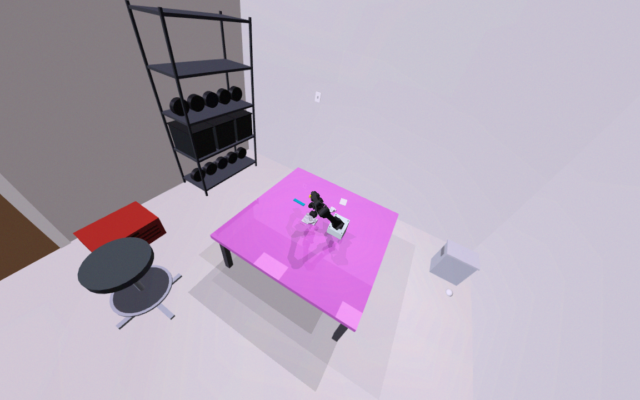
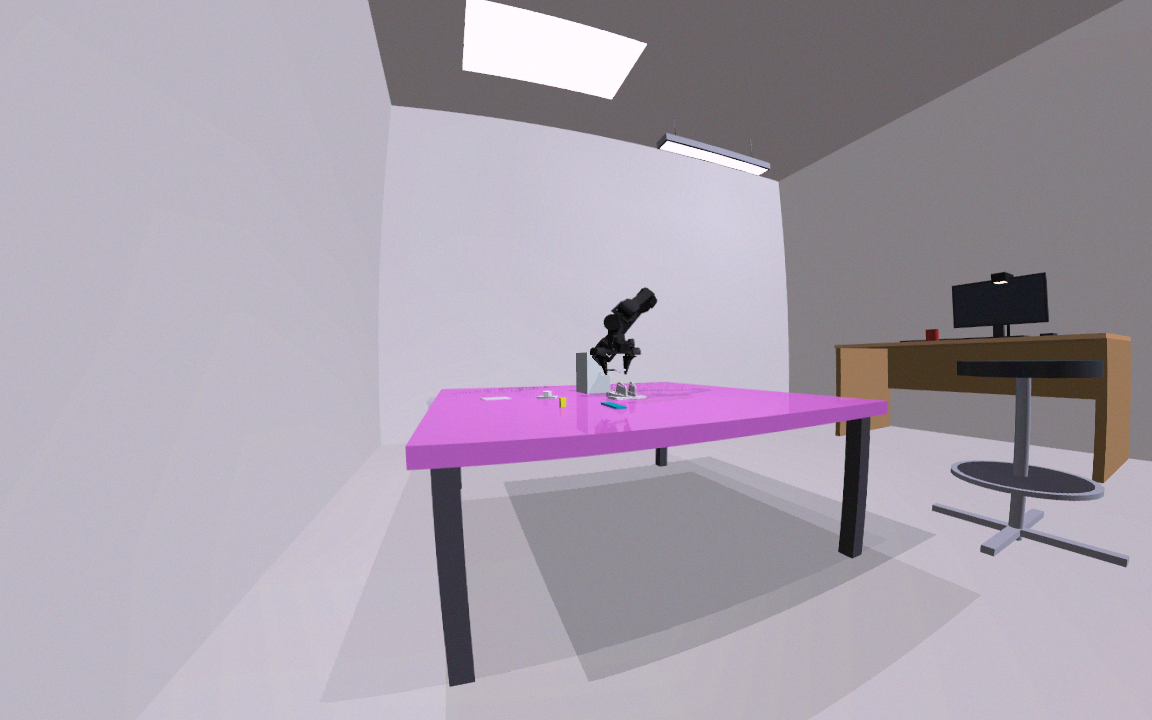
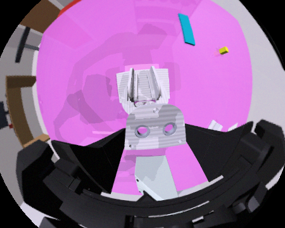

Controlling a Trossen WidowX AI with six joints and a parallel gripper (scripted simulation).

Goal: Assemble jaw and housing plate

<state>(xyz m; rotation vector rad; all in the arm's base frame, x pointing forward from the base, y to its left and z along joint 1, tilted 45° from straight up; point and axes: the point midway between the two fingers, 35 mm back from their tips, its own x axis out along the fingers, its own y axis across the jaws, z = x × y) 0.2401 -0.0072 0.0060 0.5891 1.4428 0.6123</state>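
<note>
My gripper (image 2: 616, 369) (image 3: 154, 128) is shut on the light grey housing plate (image 3: 156, 139), one finger at each side edge. The plate has two large holes and hangs above the table, its rounded end toward the base assembly. The assembly's base plate (image 3: 121, 83) lies on the table. Two upright jaws, a left jaw (image 3: 132, 85) (image 2: 620, 388) and a right jaw (image 3: 154, 80) (image 2: 631, 388), stand side by side on it, roughly parallel with a gap between them. The held plate hides the near end of the base in the wrist view, so the pins, stubs and tooth mesh cannot be judged.
A teal bar (image 1: 299, 202) (image 2: 613, 405) (image 3: 187, 30) and a yellow block (image 2: 562, 402) (image 3: 223, 50) lie beyond the assembly. A small white part (image 1: 333, 209) (image 2: 547, 394) and a white square (image 1: 343, 201) (image 2: 496, 398) lie to one side. The pale arm base (image 3: 152, 168) stands close by.
</note>
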